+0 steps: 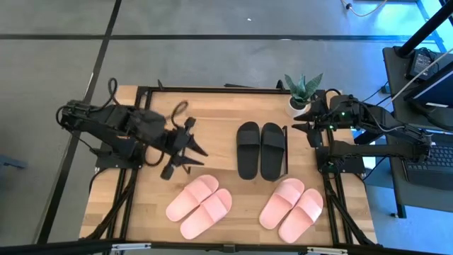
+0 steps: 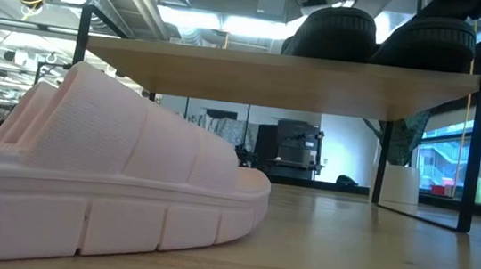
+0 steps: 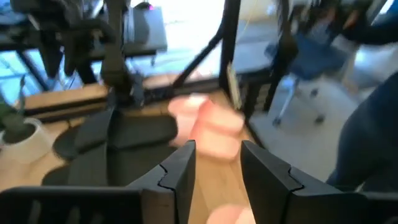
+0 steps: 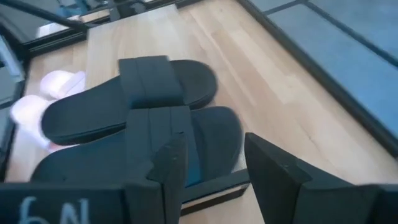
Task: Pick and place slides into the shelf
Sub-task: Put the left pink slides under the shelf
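Observation:
The black pair of slides (image 1: 260, 150) lies side by side on the shelf's wood top board (image 2: 282, 78); the low view shows them (image 2: 385, 33) on top of it. Its thin black legs (image 2: 476, 132) stand on the table. One pink pair (image 1: 199, 205) lies on the table near its front edge, left of centre, the other pink pair (image 1: 291, 207) to its right. My left gripper (image 1: 190, 149) hovers open, left of the black pair and above the left pink pair, touching nothing. My right gripper (image 1: 299, 127) is open, right of the black slides (image 4: 124, 118).
A potted plant in a white pot (image 1: 302, 95) stands at the table's far right, close to the right gripper. One pink slide (image 2: 101, 183) fills the low view's near left. Bare tabletop (image 1: 212, 117) lies beyond the black pair.

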{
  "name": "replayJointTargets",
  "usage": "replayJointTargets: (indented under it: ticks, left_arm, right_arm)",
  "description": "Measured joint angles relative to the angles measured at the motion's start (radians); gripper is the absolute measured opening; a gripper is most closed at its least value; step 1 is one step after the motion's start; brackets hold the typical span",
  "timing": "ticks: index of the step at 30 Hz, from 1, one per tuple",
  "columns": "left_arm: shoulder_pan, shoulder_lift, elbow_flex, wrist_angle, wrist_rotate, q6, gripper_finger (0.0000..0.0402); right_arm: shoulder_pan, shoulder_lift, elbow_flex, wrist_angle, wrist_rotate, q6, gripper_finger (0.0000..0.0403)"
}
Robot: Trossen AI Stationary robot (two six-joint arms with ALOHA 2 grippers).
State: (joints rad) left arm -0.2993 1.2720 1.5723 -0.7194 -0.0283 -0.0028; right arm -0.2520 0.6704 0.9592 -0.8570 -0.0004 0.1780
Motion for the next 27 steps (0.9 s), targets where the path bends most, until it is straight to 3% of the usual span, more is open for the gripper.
replayJointTargets:
  ticks: [8,13,16,24,27]
  left_arm:
    - [-0.185,0.103,0.001,-0.301,-0.107,0.095,0.0119]
    - [-0.278,0.212,0.001,-0.409,-0.272,0.068,0.0119]
    - [-0.314,0.28,0.001,-0.466,-0.32,0.056,0.0119]
    - [-0.384,0.417,0.0,-0.473,-0.332,0.03,0.0119]
    - [-0.392,0.43,-0.047,-0.406,-0.349,0.004,0.0119]
  right_arm:
    - [0.0,0.0,0.0,0.001,0.128,0.028,0.0159]
    - [0.0,0.002,0.0,0.001,0.132,0.077,0.0159]
    - [0.0,0.002,0.0,0.001,0.132,0.106,0.0159]
    - [0.0,0.002,0.0,0.001,0.132,0.159,0.0159]
    - [0.0,0.002,0.0,0.001,0.132,0.159,0.0159]
